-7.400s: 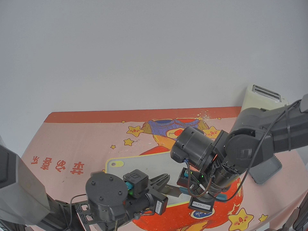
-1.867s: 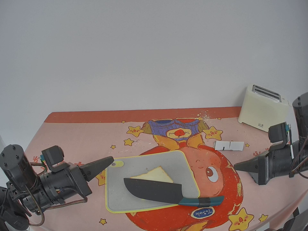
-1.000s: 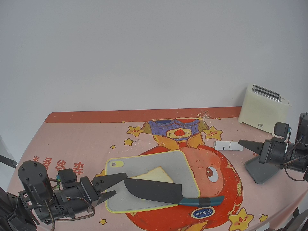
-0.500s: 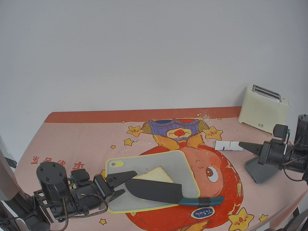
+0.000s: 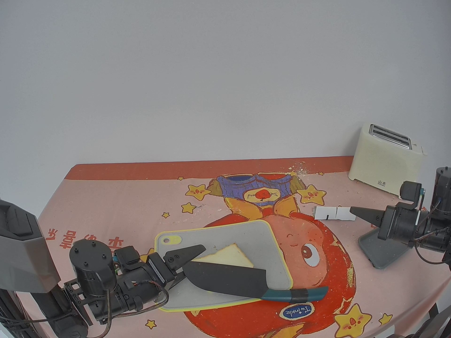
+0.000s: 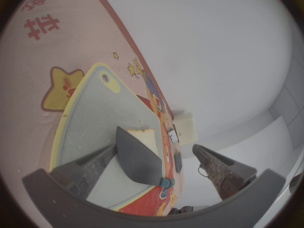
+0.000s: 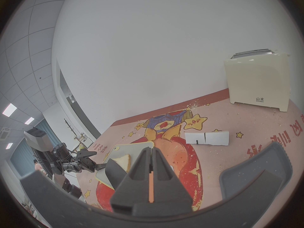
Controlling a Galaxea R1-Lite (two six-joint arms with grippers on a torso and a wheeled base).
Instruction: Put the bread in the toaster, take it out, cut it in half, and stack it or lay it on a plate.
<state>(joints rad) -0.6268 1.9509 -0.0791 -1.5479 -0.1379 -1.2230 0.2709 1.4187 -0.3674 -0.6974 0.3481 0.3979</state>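
Bread: one pale slice, flat on the grey cutting board, just ahead of the left gripper; its near edge lies under the knife blade.
Left gripper: fingers spread, low over the board.
Right gripper: fingers pressed together, empty, over the grey plate.
Toaster: beyond it, small dark print on its side.

Near left: left arm sits low, forearm almost level, wrist aimed inward to the right. The left gripper has its jaws spread wide, one finger high and one low. Far right: right arm level, aimed inward. The right gripper has its fingers pressed together, holding nothing.
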